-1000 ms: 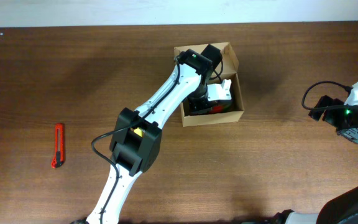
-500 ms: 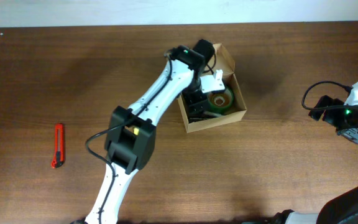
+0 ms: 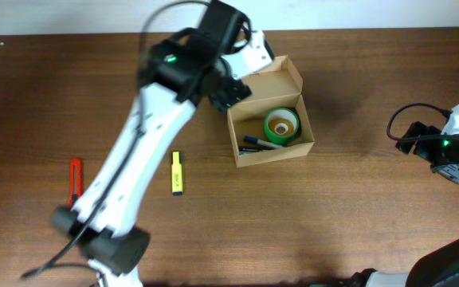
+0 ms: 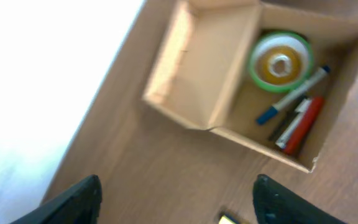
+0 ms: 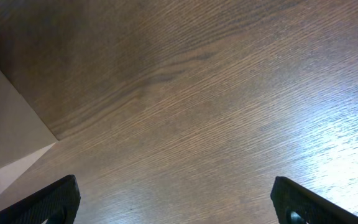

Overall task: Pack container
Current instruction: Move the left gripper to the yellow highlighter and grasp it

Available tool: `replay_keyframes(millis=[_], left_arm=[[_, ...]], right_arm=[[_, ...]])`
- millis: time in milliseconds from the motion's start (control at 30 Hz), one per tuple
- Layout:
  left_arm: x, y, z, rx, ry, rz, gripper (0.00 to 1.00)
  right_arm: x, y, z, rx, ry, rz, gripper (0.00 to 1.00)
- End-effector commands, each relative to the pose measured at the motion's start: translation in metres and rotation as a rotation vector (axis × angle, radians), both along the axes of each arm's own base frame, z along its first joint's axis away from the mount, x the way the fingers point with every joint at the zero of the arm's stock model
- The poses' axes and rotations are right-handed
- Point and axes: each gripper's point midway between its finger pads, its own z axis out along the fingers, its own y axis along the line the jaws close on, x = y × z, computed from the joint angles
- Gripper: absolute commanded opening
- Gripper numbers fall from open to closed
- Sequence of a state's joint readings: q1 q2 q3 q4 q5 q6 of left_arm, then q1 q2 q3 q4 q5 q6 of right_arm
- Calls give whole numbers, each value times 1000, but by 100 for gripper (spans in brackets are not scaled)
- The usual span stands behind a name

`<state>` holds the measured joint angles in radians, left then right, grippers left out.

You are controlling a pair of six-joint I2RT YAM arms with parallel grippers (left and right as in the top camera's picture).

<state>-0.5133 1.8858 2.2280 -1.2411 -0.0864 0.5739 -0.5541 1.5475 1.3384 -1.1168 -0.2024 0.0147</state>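
While left arm stretches diagonally beside the container [image 3: 273,153], left jaws spread empty, right jaws gaping.

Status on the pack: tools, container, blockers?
Left tool open, empty, beside the container. Right tool open, empty, over bare table. Container open; green tape roll and pens inside. Yellow highlighter and red cutter on table, nothing blocking.

Tan container [image 3: 276,153], green tape roll [image 3: 282,125]

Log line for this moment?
left hand open, empty, near container | right hand open, empty | container open: green tape roll, pens inside | yellow highlighter, red cutter outside
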Motion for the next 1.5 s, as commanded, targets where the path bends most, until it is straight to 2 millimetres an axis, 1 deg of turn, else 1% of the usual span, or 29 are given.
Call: replay_keyframes(millis=[0,100,167,233,300,400,467,500,533,600,633,667,700,767,833,967,1067,1200,1333,1467], left_arm=[[15,44,14,-38,-38,200,72],[19,74,16,-76,-40,305,71],[15,92,10,-88,-24,364,72],[4,107,-4,-79,11,404,72],[-10,127,-27,-72,70,487,71],[-31,158,-71,-82,185,641,71],[-45,167,-101,-113,286,715,72],[-56,171,-122,-127,363,751,71],[-62,174,-135,-125,408,775,71],[-81,181,-169,-117,514,835,69],[-91,180,-189,-124,573,845,67],[-95,177,-200,-130,602,843,65],[-100,174,-216,-142,635,846,64],[-104,167,-236,-169,665,876,64],[-104,162,-250,-178,663,887,64],[-93,145,-263,-201,626,883,66],[-87,136,-272,-206,613,916,66],[-86,123,-292,-184,630,933,66],[-88,122,-311,-137,632,980,66],[-90,123,-320,-114,645,985,66]], right_arm=[[3,2,4,11,-25,9,99],[3,4,4,18,-26,12,99],[2,4,4,20,-22,12,99],[2,4,3,21,-22,11,99],[2,5,4,23,-24,12,99],[3,5,4,23,-29,14,99],[6,7,5,36,-43,18,99],[6,7,5,38,-46,19,99],[7,7,5,39,-46,19,99],[7,7,4,41,-43,19,99],[7,7,3,41,-41,19,99],[7,7,3,42,-40,19,99],[7,7,3,43,-39,19,99],[7,7,2,44,-38,19,99],[7,7,2,44,-37,19,99],[7,7,2,44,-37,19,99],[7,7,2,42,-39,19,99],[7,6,2,40,-39,19,99],[7,6,2,38,-38,18,99],[7,6,2,38,-39,18,99]])
